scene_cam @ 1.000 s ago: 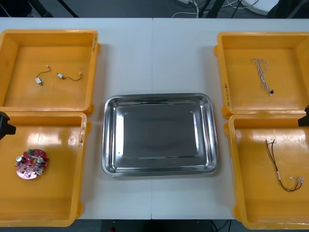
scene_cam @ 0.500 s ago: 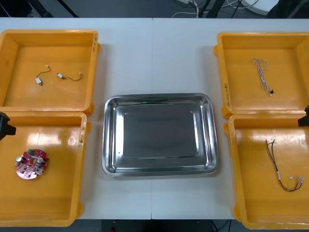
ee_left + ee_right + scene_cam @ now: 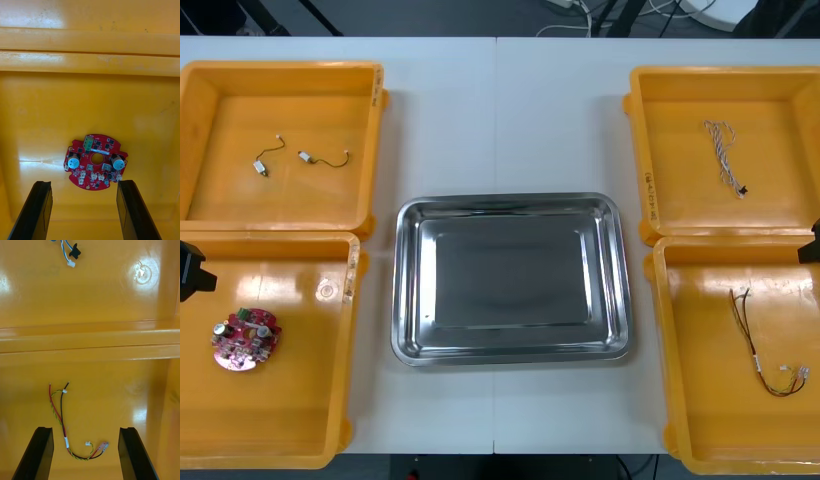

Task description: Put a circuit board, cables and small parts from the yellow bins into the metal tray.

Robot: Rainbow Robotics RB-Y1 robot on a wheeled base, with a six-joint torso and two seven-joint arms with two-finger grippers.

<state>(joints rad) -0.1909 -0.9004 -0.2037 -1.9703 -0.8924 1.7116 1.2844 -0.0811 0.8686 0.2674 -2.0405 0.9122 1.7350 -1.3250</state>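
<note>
Sitting bare and shiny at the table's [image 3: 500, 100] middle is the metal tray [image 3: 510, 280]. Both arms are cut off at the front view's side edges (little more than dark corners). Wrist views tell more. The left gripper [image 3: 83, 183] is spread wide over the near left yellow bin [image 3: 290, 400], facing the round red circuit board [image 3: 95, 162]. The right gripper [image 3: 84, 428], equally spread, faces the red and yellow cable [image 3: 62, 416], seemingly black-stranded too, in the near right bin [image 3: 710, 400].
</note>
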